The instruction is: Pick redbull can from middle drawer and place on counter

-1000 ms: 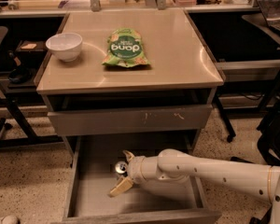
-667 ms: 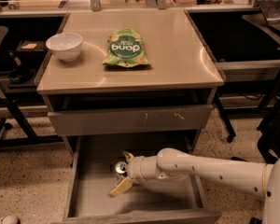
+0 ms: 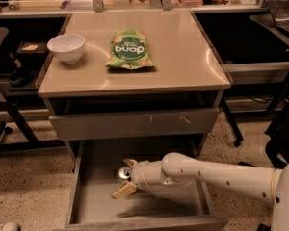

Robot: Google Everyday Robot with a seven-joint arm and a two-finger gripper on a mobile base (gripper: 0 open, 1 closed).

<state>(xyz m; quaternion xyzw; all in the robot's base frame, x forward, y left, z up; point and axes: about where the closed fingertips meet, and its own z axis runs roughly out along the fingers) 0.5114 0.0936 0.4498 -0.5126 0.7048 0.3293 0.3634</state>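
Inside the open middle drawer (image 3: 94,203), near its back, the gripper (image 3: 126,178) has its fingers (image 3: 123,192) apart, one either side of the redbull can (image 3: 124,171).

The redbull can (image 3: 124,171) stands in the open middle drawer (image 3: 98,203), toward its far side and a little left of centre; only its shiny round metal top shows clearly, catching the light. The end effector (image 3: 126,177) sits right at the can, reaching in from the right. The drawer is a wide grey box with side walls and a plain grey floor, pulled well out toward the near side. Above it the table (image 3: 183,57) is a smooth, glossy tan, roughly square top.
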